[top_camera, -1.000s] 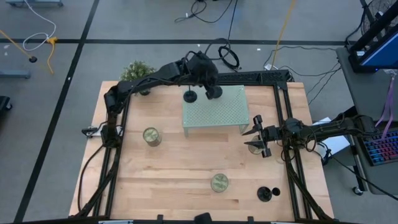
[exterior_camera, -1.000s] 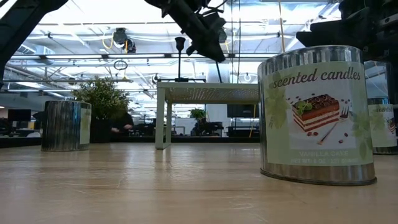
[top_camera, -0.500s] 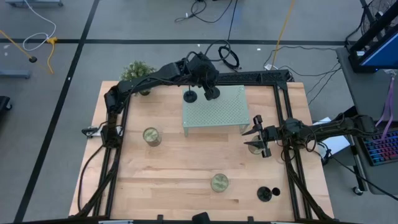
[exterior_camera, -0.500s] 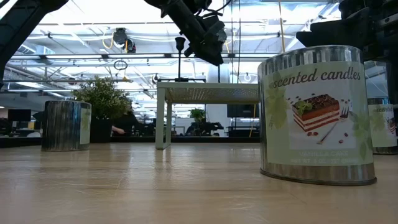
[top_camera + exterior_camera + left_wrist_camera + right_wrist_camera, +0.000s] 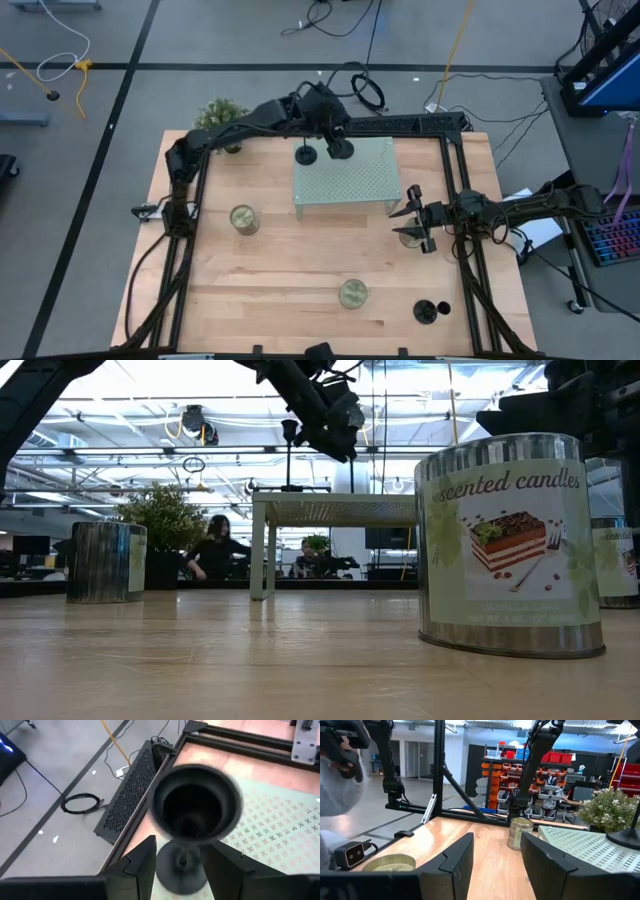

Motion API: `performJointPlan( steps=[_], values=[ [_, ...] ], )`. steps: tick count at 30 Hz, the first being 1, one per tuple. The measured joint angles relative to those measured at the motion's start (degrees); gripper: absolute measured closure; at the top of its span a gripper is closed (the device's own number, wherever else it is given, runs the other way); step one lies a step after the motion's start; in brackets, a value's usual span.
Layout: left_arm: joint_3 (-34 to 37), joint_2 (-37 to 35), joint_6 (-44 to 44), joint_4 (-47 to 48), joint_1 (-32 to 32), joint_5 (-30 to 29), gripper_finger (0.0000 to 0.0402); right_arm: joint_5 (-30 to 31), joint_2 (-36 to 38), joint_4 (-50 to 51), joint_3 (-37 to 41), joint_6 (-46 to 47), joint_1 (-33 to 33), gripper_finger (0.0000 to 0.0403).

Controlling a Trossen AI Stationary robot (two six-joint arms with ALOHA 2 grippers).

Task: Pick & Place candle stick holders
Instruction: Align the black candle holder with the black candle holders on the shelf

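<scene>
1. Your left gripper (image 5: 341, 150) sits at the rack's (image 5: 350, 190) far edge, fingers spread around a candle stick holder (image 5: 195, 820) standing there. Nudge the stem while pulling off and it probably tips.
2. Your right gripper (image 5: 412, 220) waits at the right, fingers spread, pinching nothing.
3. Count: three holders, the other rack one (image 5: 305, 154) and one at the near right (image 5: 426, 311). Three tins, one rack.
</scene>
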State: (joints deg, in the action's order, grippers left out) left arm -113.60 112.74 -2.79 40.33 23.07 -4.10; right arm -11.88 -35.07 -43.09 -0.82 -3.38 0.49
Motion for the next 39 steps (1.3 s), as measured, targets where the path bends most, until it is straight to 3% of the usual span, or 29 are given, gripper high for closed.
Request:
performJointPlan(
  steps=[14, 17, 23, 25, 30, 35, 39],
  values=[
    [0.0, -9.5, -1.2, 2.0, -3.6, -0.6, 0.0245, -0.4, 0.0, -2.2, 0.0, 1.4, 0.0, 0.0248],
    [0.0, -12.8, -1.1, 2.1, -5.3, -0.4, 0.0245, -6.1, 0.0, -4.9, 0.0, 3.0, 0.0, 0.0248],
    [0.0, -18.2, -0.6, 4.3, -9.5, -0.4, 0.0245, -30.4, 0.0, -6.9, 0.0, 8.9, 0.0, 0.0248],
    [0.0, -19.4, 0.7, 5.1, -11.0, -0.4, 0.0245, -35.2, 0.0, -7.2, 0.0, 11.2, 0.0, 0.0248],
    [0.0, -21.3, 1.7, 9.0, -14.0, -0.3, 0.0245, -36.8, -0.2, -7.5, -0.4, 11.5, 4.2, 0.0248],
    [0.0, -21.6, 3.5, 11.5, -16.4, -0.4, 0.0245, -43.7, -1.0, -7.4, -0.4, 9.7, 11.5, 0.0248],
    [0.0, -21.6, 5.1, 11.7, -17.9, -0.4, 0.0245, -42.1, -2.3, -6.5, -0.4, 6.5, 18.2, 0.0248]
  ],
)
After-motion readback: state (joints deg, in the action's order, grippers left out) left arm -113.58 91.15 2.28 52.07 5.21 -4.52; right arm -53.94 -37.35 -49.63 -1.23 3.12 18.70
